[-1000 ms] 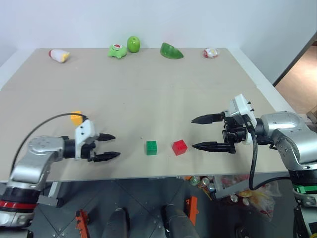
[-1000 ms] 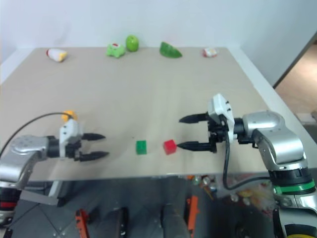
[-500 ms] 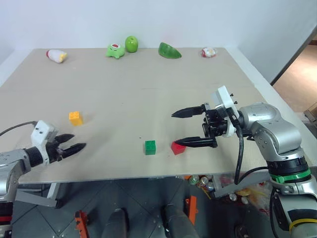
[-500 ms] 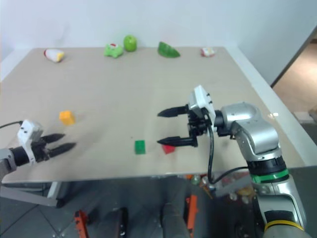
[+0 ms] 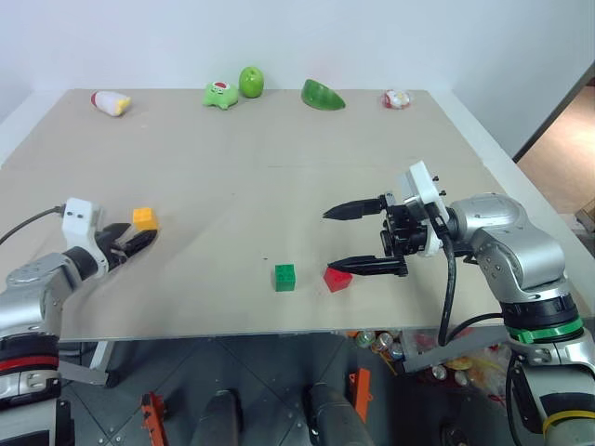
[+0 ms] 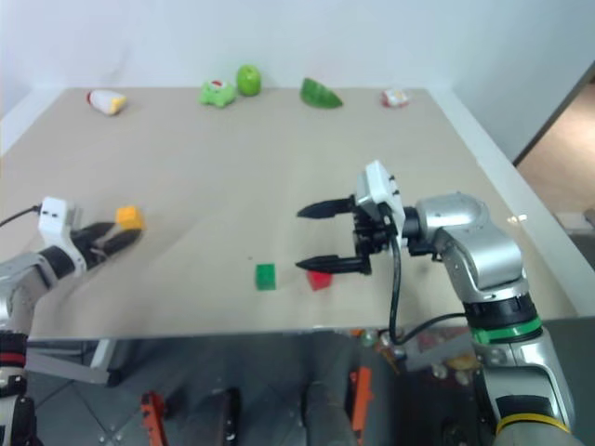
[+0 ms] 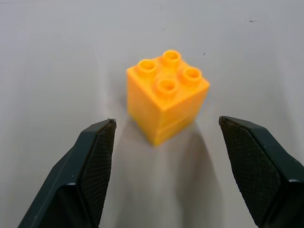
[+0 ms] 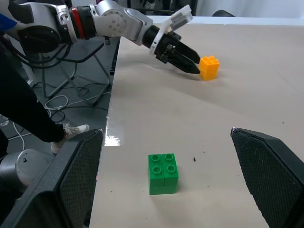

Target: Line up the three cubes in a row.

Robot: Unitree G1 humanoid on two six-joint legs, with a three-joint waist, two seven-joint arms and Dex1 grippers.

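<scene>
Studs-up yellow cube (image 7: 166, 96) sits just ahead of the left gripper (image 5: 133, 240), red cube (image 5: 337, 279) under the right gripper (image 5: 346, 240), green cube (image 5: 284, 277) beside it; both jaws gape empty.

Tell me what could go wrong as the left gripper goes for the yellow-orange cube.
The left gripper is open just short of the yellow-orange cube, which sits cornerwise to the fingers, so closing might twist or push it away. The right gripper hangs open with its lower finger right by the red cube; a small move could knock it toward the green cube.
</scene>
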